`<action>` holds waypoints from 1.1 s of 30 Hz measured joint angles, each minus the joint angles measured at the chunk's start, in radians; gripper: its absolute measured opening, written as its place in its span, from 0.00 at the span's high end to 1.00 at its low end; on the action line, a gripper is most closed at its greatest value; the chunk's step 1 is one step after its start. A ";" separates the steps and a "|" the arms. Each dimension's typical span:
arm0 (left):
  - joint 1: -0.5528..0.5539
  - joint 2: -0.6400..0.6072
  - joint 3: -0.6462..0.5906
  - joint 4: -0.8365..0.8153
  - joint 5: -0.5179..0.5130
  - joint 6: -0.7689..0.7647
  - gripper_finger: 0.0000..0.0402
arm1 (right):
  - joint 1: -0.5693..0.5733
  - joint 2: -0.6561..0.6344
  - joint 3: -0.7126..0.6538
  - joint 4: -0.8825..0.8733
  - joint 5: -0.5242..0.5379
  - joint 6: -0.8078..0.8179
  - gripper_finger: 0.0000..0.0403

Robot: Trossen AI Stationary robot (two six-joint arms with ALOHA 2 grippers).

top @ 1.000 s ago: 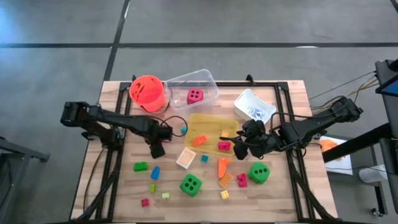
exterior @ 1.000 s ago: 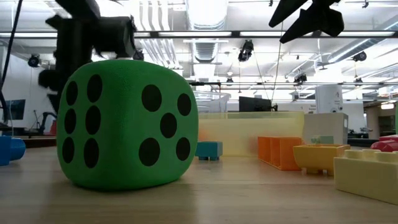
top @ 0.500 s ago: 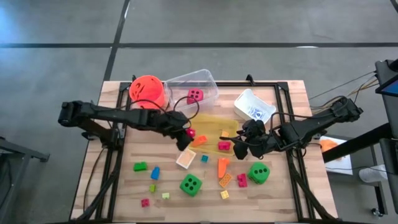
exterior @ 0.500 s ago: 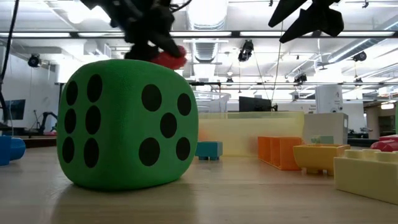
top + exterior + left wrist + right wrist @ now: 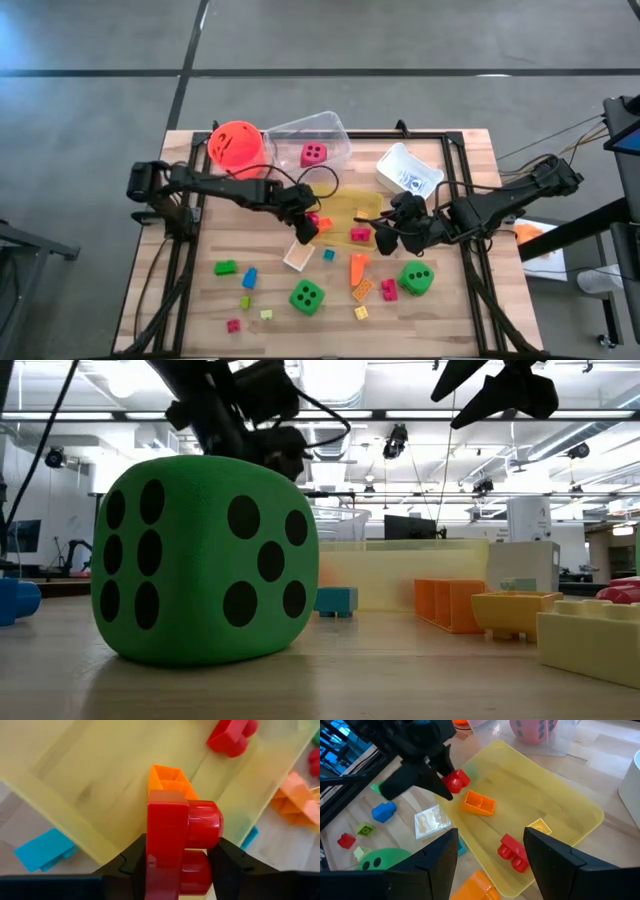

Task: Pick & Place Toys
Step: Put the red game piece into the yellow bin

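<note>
My left gripper point(image 5: 305, 224) is shut on a red block point(image 5: 180, 845) above the left edge of the yellow tray point(image 5: 340, 198). An orange block point(image 5: 477, 802), a red block point(image 5: 512, 851) and a yellow block point(image 5: 540, 826) lie in that tray. My right gripper point(image 5: 392, 236) hangs open above the tray's right end with nothing between its fingers. Two green dice point(image 5: 307, 296) point(image 5: 416, 278) rest on the near part of the table; the left one point(image 5: 205, 555) fills the low view. Small blocks point(image 5: 248, 278) lie scattered nearby. My left gripper pinches the red block's lower end point(image 5: 155, 865) between its two fingers, one on the flat face, the other against a stud point(image 5: 197, 872). The fingers slant down from the table's left. The block is lifted clear above the tray, its studded side turned sideways.
An orange bucket point(image 5: 237, 148) stands at the far left, beside a clear tray point(image 5: 335, 130) holding a pink die point(image 5: 313, 153). A white tray point(image 5: 408, 170) sits far right. A clear square piece point(image 5: 298, 256) lies near the yellow tray. Black rails point(image 5: 180, 250) run along both sides.
My left gripper has travelled toward the table's right edge, from the left-centre of the table to the yellow tray's left edge. It has tipped less steeply downward. The red block has gone with it, clear of the table.
</note>
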 joint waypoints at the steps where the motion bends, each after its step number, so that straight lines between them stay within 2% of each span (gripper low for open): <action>1: 0.000 0.008 0.000 0.001 0.000 0.000 0.63 | 0.000 0.000 0.000 0.000 0.000 0.001 0.45; 33: -0.005 0.014 -0.001 -0.012 0.011 0.046 0.63 | 0.000 0.000 0.000 -0.001 -0.002 -0.004 0.45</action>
